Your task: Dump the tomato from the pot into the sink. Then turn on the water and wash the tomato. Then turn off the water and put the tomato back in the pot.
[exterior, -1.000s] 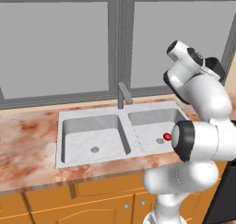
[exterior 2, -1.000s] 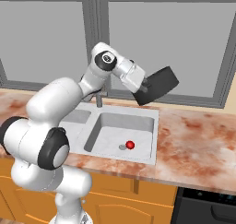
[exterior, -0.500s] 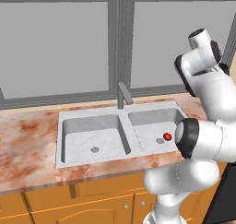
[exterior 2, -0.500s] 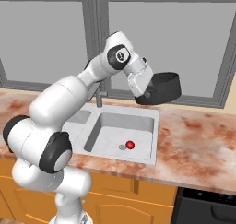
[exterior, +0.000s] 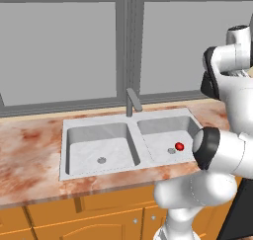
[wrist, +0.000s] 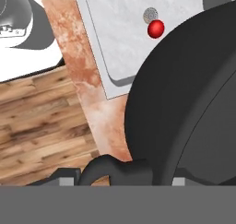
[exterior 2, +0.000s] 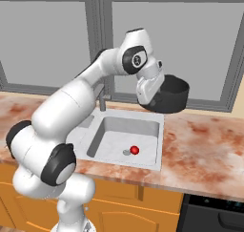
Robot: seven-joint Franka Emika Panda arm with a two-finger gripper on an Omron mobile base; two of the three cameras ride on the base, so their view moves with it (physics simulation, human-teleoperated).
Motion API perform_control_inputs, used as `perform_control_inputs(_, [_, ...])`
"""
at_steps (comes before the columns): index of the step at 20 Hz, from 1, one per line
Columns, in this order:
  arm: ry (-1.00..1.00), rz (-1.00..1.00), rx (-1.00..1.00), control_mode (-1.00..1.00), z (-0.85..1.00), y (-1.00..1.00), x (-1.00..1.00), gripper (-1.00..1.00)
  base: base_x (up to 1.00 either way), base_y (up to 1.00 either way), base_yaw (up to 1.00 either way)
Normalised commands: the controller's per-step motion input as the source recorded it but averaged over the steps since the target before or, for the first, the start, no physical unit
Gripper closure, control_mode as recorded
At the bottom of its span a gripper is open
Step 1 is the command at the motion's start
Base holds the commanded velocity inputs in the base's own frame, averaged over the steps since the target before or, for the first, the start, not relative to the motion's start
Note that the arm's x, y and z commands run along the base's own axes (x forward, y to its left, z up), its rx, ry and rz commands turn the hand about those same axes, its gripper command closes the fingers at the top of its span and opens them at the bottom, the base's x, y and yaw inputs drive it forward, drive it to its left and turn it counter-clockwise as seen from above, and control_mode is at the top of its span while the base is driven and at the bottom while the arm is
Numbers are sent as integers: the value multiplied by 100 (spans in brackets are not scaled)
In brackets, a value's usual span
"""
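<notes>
The tomato (exterior: 179, 146) (exterior 2: 135, 150) (wrist: 156, 28), a small red ball, lies in the right basin of the sink (exterior: 99, 128) (exterior 2: 161, 145) right beside the drain. My gripper (exterior 2: 153, 96) (wrist: 122, 172) is shut on the handle of the black pot (exterior 2: 171, 95) (wrist: 193, 94). It holds the pot in the air above the counter, just past the sink's back right corner. The pot's inside is partly visible. In the left base view the pot (exterior: 208, 85) shows as a dark shape behind the arm.
The grey faucet (exterior: 131, 100) (exterior 2: 101, 101) rises behind the divider between the basins, with a window behind it. Reddish marbled counter (exterior 2: 205, 150) runs to both sides. A black stove (exterior 2: 214, 212) sits at the lower right, with orange cabinets below.
The arm has turned the pot closer to upright, nearly in place. The tomato has stayed beside the drain.
</notes>
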Motion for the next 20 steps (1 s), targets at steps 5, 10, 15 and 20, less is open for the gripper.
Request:
perform_control_inputs(5, [-7,-5,1,-100,-39,0,-8,100,0,0,0])
perform_control_inputs(10, [-2,-2,0,-100,-36,-5,-1,100,0,0,0])
perform_control_inputs(15, [0,-1,11,-100,-28,-13,-4,100,0,0,0])
perform_control_inputs(20, [-1,-1,6,-100,-38,-19,0,100,0,0,0])
